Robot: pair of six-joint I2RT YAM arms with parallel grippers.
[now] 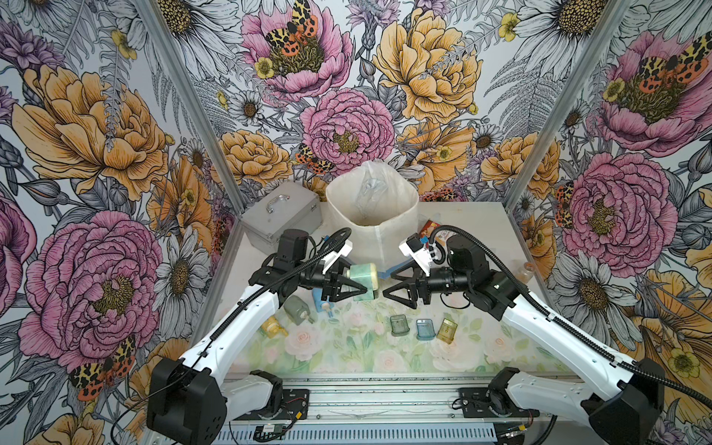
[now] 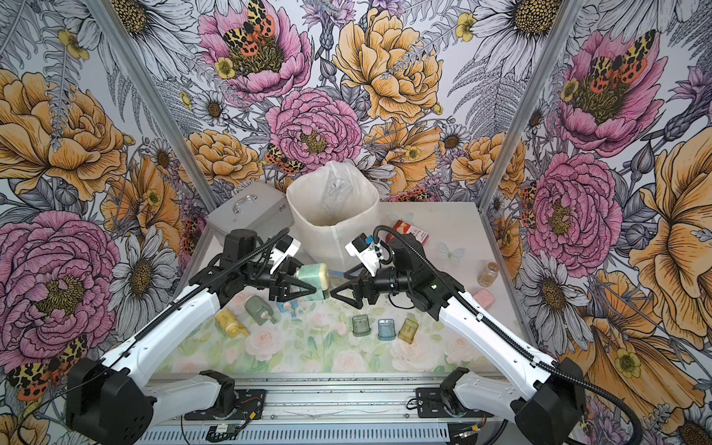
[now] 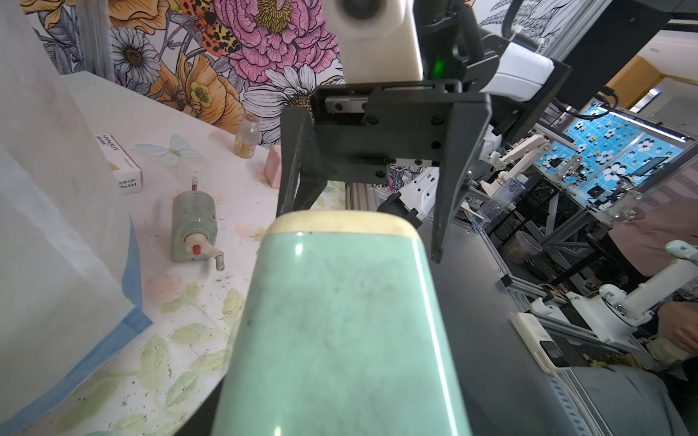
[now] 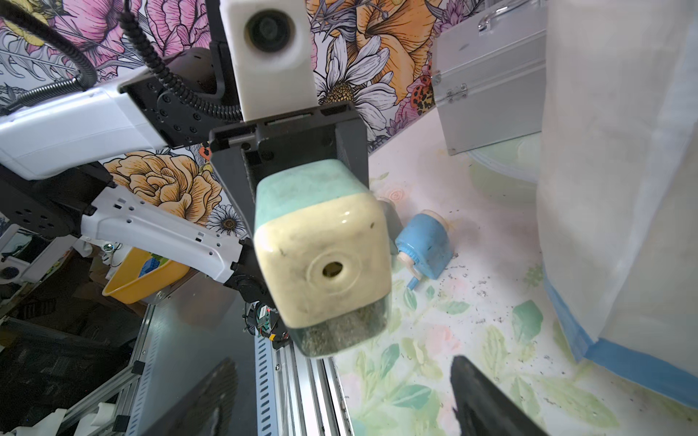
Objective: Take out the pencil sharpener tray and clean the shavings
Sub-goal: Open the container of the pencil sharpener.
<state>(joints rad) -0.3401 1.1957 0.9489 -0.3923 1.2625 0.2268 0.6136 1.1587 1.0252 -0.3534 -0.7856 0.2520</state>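
A mint-green pencil sharpener (image 1: pixel 362 279) (image 2: pixel 314 279) with a cream front hangs above the mat, and my left gripper (image 1: pixel 352 283) is shut on its body. The body fills the lower middle of the left wrist view (image 3: pixel 340 321). In the right wrist view its translucent tray (image 4: pixel 340 332) sits in the underside of the sharpener (image 4: pixel 321 256), and brownish shavings show inside it. My right gripper (image 1: pixel 387 285) (image 2: pixel 337 286) (image 4: pixel 347 396) faces the cream front, open and holding nothing, with its tips a little short of it. Dark shavings (image 4: pixel 483 287) fleck the mat.
A white lined bin (image 1: pixel 412 200) stands just behind the grippers, with a silver case (image 1: pixel 281 219) to its left. Grey-green (image 1: pixel 298 308), yellow (image 1: pixel 271 326) and blue (image 1: pixel 321 304) sharpeners lie on the mat. Three loose trays (image 1: pixel 425 328) lie at front right. A box (image 2: pixel 412 231), jar (image 2: pixel 487 273) and eraser (image 2: pixel 483 296) lie on the right.
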